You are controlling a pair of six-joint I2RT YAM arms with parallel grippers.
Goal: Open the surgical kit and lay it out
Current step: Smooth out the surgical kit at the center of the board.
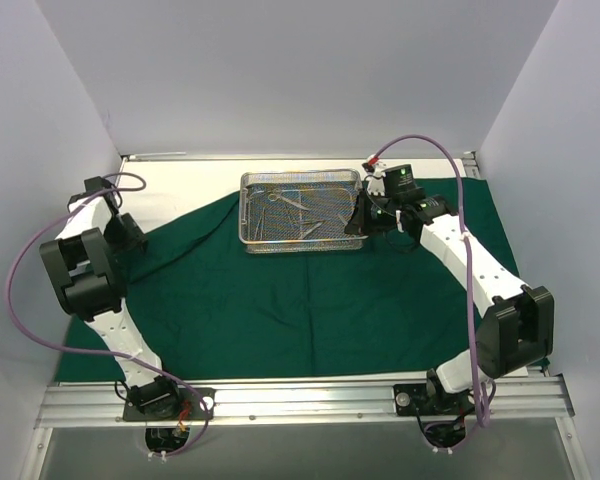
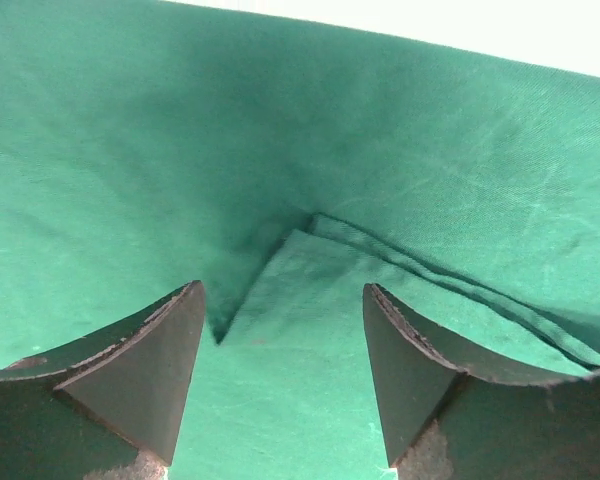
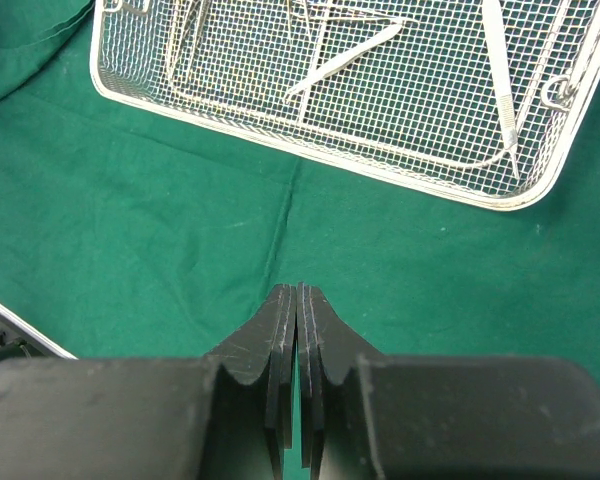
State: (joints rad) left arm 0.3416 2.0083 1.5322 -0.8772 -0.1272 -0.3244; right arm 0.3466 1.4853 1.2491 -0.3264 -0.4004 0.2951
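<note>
The dark green cloth wrap (image 1: 280,300) lies spread over the table. The silver wire-mesh tray (image 1: 252,183) stands on its far part with several slim steel instruments (image 1: 285,203) inside. My right gripper (image 1: 358,222) is shut and empty, just right of the tray's right end; in the right wrist view it (image 3: 298,292) hovers over cloth (image 3: 160,240) short of the tray (image 3: 330,150). My left gripper (image 1: 130,232) is open and empty at the cloth's far left; in the left wrist view it (image 2: 283,290) stands above a folded cloth corner (image 2: 280,300).
White walls close in the table on the left, right and back. The bare table surface (image 1: 180,180) shows behind the cloth at the far left. A metal rail (image 1: 300,400) runs along the near edge by the arm bases.
</note>
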